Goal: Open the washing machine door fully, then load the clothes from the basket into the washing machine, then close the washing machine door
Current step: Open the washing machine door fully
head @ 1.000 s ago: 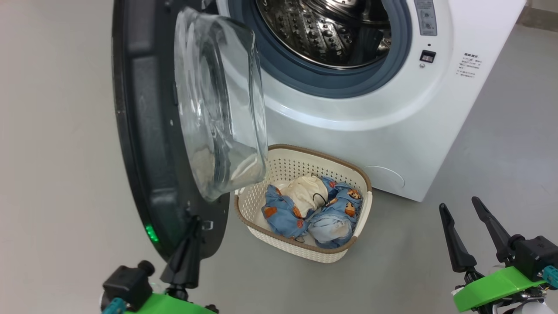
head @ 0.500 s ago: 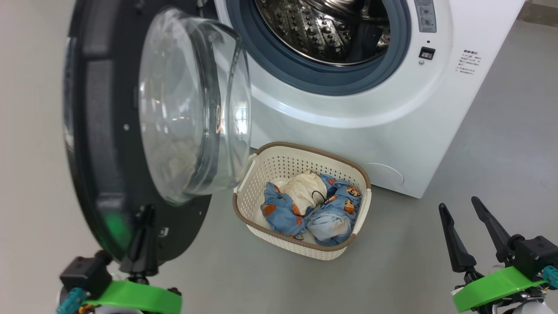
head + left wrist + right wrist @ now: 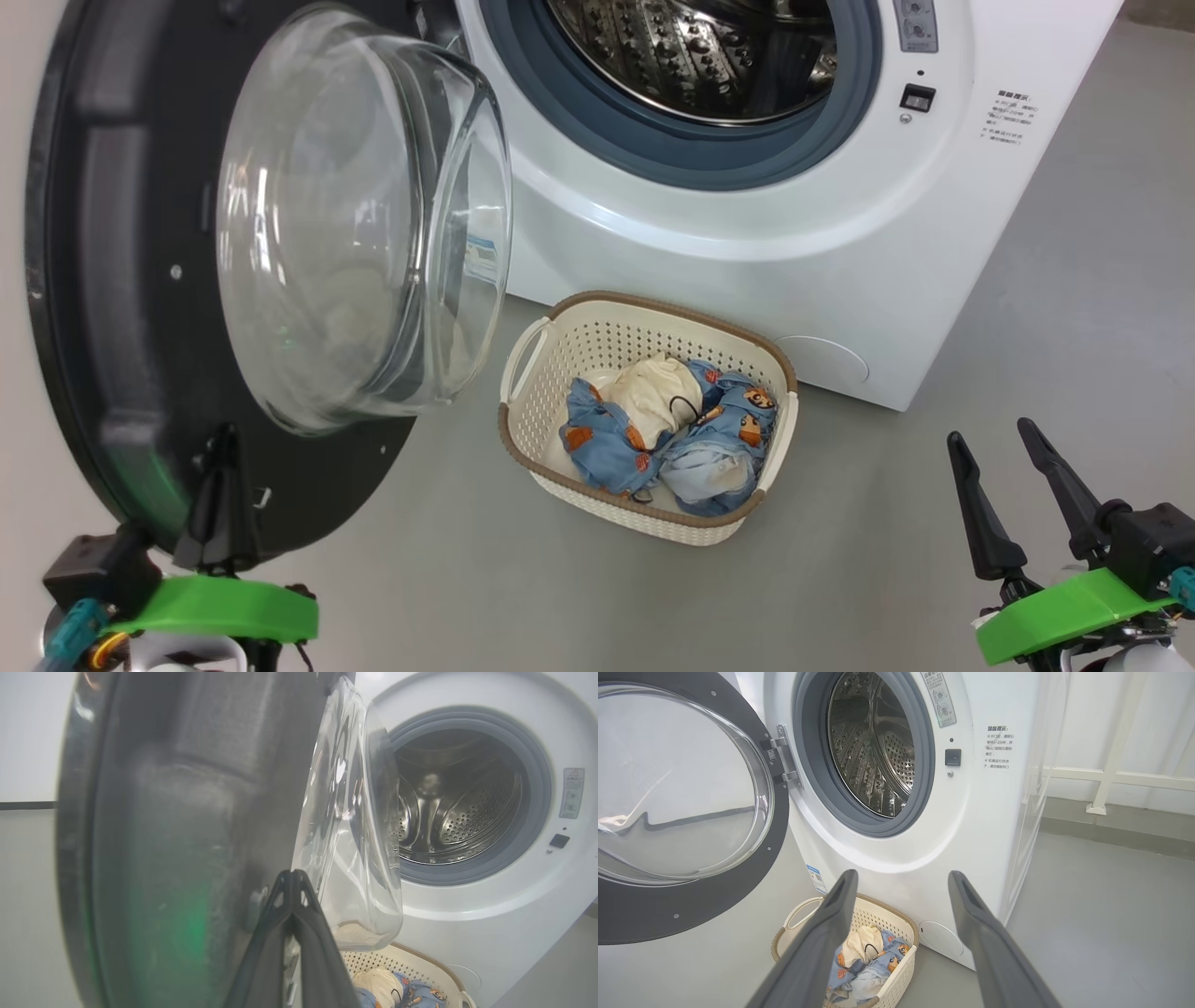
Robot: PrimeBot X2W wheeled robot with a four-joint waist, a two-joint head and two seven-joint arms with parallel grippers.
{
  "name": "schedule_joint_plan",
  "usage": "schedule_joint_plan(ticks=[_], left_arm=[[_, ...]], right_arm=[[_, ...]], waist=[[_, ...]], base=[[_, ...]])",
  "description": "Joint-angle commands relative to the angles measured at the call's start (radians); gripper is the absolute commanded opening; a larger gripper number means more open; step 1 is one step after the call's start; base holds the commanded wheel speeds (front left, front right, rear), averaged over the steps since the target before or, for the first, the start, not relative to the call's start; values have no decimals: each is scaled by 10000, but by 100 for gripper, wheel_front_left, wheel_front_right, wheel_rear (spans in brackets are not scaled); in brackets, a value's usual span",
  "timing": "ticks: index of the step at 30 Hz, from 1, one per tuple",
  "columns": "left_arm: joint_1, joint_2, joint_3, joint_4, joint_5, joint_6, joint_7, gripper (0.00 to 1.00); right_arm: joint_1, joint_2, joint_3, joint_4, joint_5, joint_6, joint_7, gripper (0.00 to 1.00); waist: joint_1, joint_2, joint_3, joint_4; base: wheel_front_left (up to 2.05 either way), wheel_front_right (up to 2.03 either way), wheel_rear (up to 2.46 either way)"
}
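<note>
With its fingers pressed together at the lower inner face of the washing machine door (image 3: 112,280), which stands wide left of the basket (image 3: 644,301) of clothes (image 3: 653,429), the left gripper (image 3: 222,437) could slip off the glossy rim, while the right gripper (image 3: 990,434) hangs spread.

A smooth grey floor (image 3: 887,579) carries a white washing machine (image 3: 747,280), standing square on it with more floor stretching to its right. A cream basket (image 3: 607,350) with a brown rim sits on the floor just in front of the machine's lower panel, whether touching it cannot be told, with a heap of blue and cream clothes (image 3: 672,439) inside. Beyond the machine the floor meets a low grey kerb (image 3: 1111,826) bearing a white railing post (image 3: 1104,779).
</note>
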Motion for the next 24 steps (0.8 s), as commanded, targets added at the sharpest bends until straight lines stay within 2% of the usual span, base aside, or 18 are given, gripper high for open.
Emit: schedule_joint_plan(ticks=[1, 10, 24], left_arm=[[-487, 469, 606, -45, -69, 104, -120, 0], [-1012, 754, 1278, 770, -12, -76, -148, 0], [-1617, 728, 2691, 1694, 492, -441, -151, 0]], right_arm=[[-32, -212, 201, -266, -98, 44, -122, 100], [-141, -388, 271, -272, -79, 44, -122, 100], [-285, -527, 362, -325, -118, 44, -122, 100]], waist=[[0, -1, 51, 36], [0, -1, 194, 57], [0, -1, 567, -79]], base=[[0, 0, 0], [0, 0, 0], [0, 0, 0]])
